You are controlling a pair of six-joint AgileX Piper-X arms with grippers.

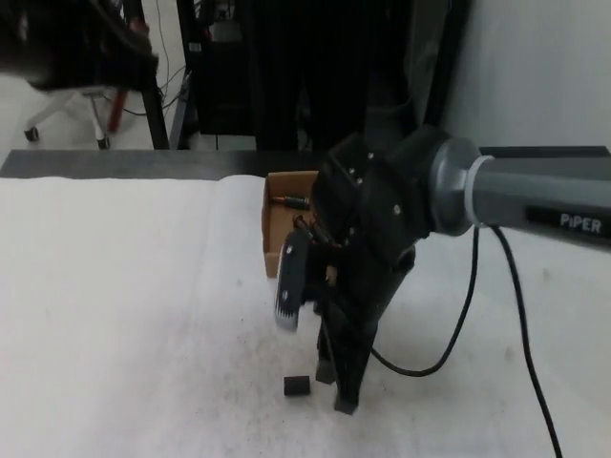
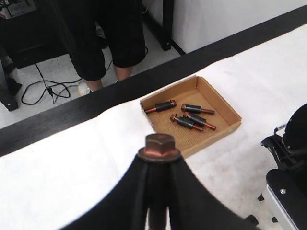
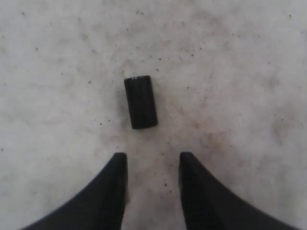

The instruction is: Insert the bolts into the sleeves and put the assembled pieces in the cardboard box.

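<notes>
A short black sleeve (image 3: 140, 102) lies on the white bench cover just beyond my right gripper (image 3: 152, 165), whose fingers stand open with nothing between them. From above, that sleeve (image 1: 297, 386) rests beside the downward-pointing right gripper (image 1: 334, 386). My left gripper (image 2: 158, 160) is shut on a copper bolt (image 2: 159, 145), held upright with its hex head on top, well above the bench. The cardboard box (image 2: 225, 108) holds several assembled bolt-and-sleeve pieces (image 2: 192, 117). In the high view the box (image 1: 280, 205) is largely hidden behind the right arm.
The white cover (image 1: 124, 315) spreads wide to the left of the sleeve. A black cable (image 1: 458, 324) trails from the right arm across the bench. The dark far edge of the bench (image 2: 72, 115) runs behind the box, and a person's legs stand beyond it.
</notes>
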